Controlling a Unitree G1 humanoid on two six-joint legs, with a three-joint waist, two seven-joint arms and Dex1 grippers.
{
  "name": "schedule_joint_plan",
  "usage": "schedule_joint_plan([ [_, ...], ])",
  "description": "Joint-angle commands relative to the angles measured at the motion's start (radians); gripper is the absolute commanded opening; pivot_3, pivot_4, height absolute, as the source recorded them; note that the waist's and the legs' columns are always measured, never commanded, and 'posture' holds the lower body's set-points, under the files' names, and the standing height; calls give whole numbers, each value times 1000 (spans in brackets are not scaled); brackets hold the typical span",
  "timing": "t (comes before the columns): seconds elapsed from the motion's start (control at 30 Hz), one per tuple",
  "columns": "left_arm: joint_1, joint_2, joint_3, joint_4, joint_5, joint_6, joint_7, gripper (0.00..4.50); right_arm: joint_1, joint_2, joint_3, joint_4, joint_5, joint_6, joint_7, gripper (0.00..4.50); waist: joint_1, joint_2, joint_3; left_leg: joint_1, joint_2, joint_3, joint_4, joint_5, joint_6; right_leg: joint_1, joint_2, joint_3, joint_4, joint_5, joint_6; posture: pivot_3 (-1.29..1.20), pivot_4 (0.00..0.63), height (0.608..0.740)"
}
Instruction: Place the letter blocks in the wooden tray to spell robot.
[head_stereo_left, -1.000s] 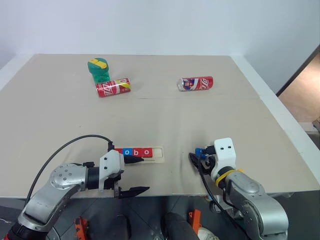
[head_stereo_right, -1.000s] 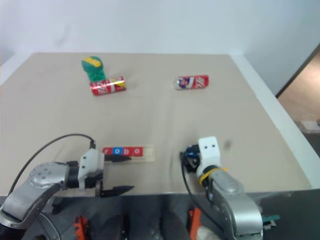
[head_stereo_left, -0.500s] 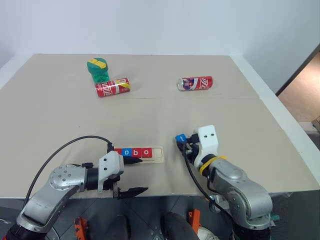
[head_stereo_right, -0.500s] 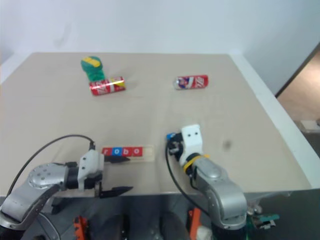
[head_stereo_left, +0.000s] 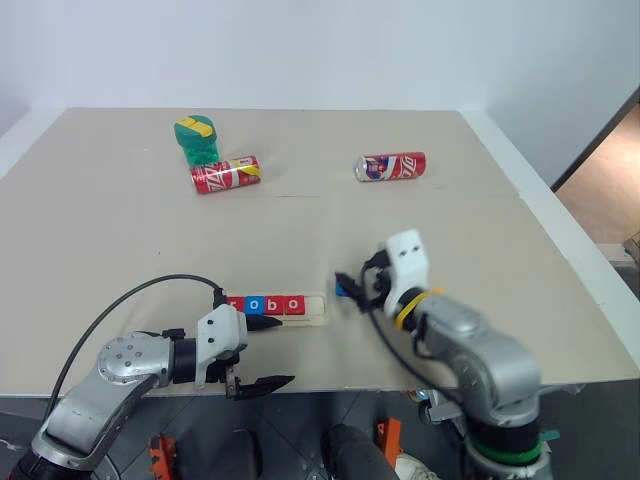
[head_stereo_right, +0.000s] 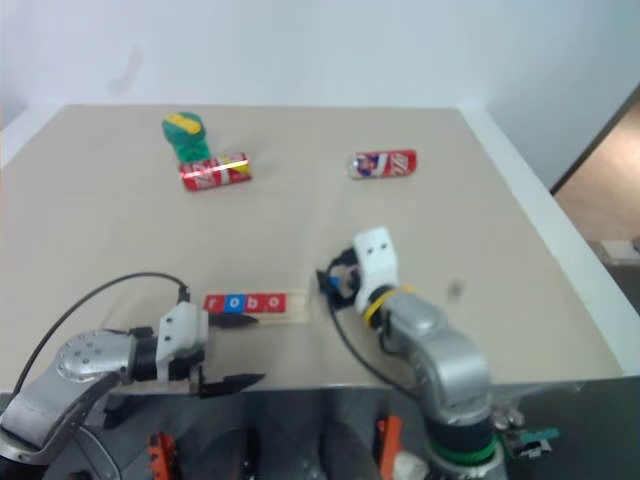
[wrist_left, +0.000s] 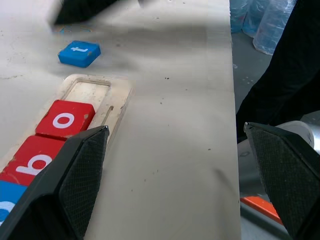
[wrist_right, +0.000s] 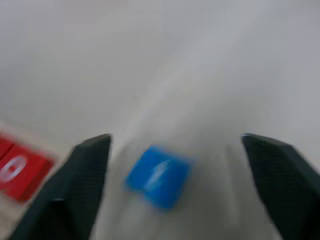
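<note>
The long pale wooden tray (head_stereo_left: 280, 306) lies near the front edge of the beige table (head_stereo_left: 330, 225), a shallow routed groove running along it with rounded corners. Four small flat square letter blocks sit side by side in that groove: a red "r" tile (head_stereo_right: 213, 303), a blue "o" tile (head_stereo_left: 254, 304), a red "b" tile (head_stereo_left: 273, 304) and a red "o" tile (head_stereo_left: 293, 304), each matte with a white lowercase letter. The slot at the tray's right end (wrist_left: 86, 90) stands bare wood.

The fifth block, a blue square "t" tile (wrist_left: 79, 53) with softly rounded edges, lies flat on the table just beyond that bare end, apart from the tray.

My right gripper (head_stereo_left: 350, 288) hangs over the blue tile; its two black, finely textured fingers (wrist_right: 85, 172) are spread wide on either side of the tile and close on nothing.

My left gripper (head_stereo_left: 266, 352) sits low at the tray's left end, fingers (wrist_left: 80, 175) set wide apart and empty, one tip over the tray beside the blocks, the other out past the table's front edge.

Farther back lie two glossy red cylindrical soda cans on their sides, one (head_stereo_left: 226, 174) on the left and one (head_stereo_left: 390, 167) on the right. A crumpled green object with a yellow stripe (head_stereo_left: 197, 139) touches the left can.
</note>
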Motion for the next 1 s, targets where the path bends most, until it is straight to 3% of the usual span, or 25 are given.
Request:
schedule_joint_plan([
  [0.03,-12,-22,5,-18,-14,-18,9,4500,-80,-130,6,168,76,-200,306,4460,0,0,0,1,0,0,0,0,0,1,0,-1,0,0,0,0,150,740],
  [0.1,-17,-37,8,-13,-18,-20,11,4500,-96,-189,51,276,76,-328,455,4460,0,-1,0,2,0,0,0,0,0,2,1,-1,-1,0,0,0,150,740],
  [0.2,-45,-128,49,13,-45,7,111,4500,-165,-258,200,603,-12,-687,803,4460,0,0,1,4,0,-1,-1,-1,2,4,2,-2,0,-1,-1,0,150,740],
  [0.3,-53,-169,72,21,-34,17,171,4500,-227,-245,245,781,-43,-834,917,4460,0,0,1,5,1,-2,-1,-1,2,5,3,-2,0,-1,-1,0,150,740],
  [0.5,-21,-187,59,-6,7,5,234,4500,-300,-198,271,1001,-112,-992,971,4460,-2,0,1,5,1,-1,-1,-1,2,5,4,-1,1,0,-1,0,150,740],
  [0.53,-17,-190,57,-9,17,2,245,4500,-303,-190,270,1022,-120,-1004,970,4225,-2,0,1,5,1,-2,-1,-1,2,5,4,-1,1,0,-1,0,150,740],
  [0.77,-5,-200,47,-23,43,1,282,4500,-255,-163,271,1075,-169,-1037,917,4225,0,0,1,6,0,-1,0,-1,1,7,2,-1,1,0,0,0,150,740],
  [1.0,9,-196,42,-18,51,-1,282,4500,-150,-160,236,872,-147,-852,786,4225,0,0,1,14,0,-2,0,-1,1,14,2,-1,1,0,0,0,150,740],
])
